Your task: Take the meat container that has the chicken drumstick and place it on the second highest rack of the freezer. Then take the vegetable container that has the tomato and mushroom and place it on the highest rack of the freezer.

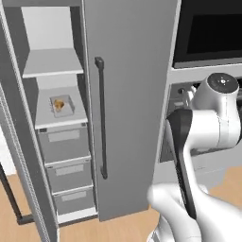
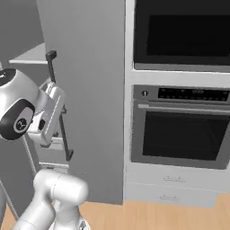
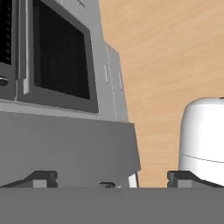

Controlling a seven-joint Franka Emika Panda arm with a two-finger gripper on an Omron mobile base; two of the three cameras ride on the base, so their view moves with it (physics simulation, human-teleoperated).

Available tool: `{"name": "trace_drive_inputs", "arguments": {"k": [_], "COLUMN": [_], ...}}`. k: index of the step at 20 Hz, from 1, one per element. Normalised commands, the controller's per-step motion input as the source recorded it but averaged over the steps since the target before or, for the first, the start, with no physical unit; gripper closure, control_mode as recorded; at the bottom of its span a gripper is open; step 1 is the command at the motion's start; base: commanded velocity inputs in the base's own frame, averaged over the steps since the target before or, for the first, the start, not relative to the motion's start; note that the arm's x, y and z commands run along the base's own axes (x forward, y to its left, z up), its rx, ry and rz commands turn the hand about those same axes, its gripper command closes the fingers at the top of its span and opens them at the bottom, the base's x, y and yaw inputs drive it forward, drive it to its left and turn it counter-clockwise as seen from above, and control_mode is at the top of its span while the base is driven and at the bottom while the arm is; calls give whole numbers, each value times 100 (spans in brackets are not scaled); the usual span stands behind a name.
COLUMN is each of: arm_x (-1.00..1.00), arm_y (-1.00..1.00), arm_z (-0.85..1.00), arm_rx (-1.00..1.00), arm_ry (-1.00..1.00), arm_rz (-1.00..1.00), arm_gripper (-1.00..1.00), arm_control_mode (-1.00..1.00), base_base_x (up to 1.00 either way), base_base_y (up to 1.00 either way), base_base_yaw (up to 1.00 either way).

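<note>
Your first container (image 1: 62, 106) with the chicken drumstick (image 1: 58, 104) already sits on the second highest rack (image 1: 60, 120) of the freezer (image 1: 127, 94), with drawers below it, so that half of the task looks done. The highest rack (image 1: 52, 64) above it is bare, and the tray with the tomato and mushroom is nowhere in these views, so you have to go and find it.

The main risk now is the arm itself. It is folded up tight beside the freezer door, with the door's dark handle (image 1: 100, 118) just beside the forearm in the right base view. If you drive or swing out without first clearing that handle, you may clip it or knock the door. Pushing the door toward shut would block the top shelf you need next. The oven (image 2: 179, 130) front is also near on the other side.

The arm rises from the base, bends sharply at the elbow, and the wrist turns so the hand camera looks sideways and down across the oven and the wooden floor (image 3: 175, 57). The end effector (image 3: 112, 178) carries nothing, its two tips spread wide apart.
</note>
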Motion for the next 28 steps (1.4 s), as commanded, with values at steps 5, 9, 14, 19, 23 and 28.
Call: {"name": "trace_drive_inputs", "arguments": {"k": [5,9,14,19,23,28], "arm_x": [0,0,0,0,0,0], "arm_y": [0,0,0,0,0,0], "arm_z": [0,0,0,0,0,0], "arm_rx": [0,0,0,0,0,0], "arm_ry": [0,0,0,0,0,0], "arm_rz": [0,0,0,0,0,0], "arm_gripper": [-100,-100,-100,-100,-100,-100], "arm_control_mode": [100,100,100,100,100,100], "base_base_x": [3,24,38,53,52,41], "base_base_y": [-100,-100,-100,-100,-100,-90], "base_base_yaw": [-16,-4,4,24,31,28]}}
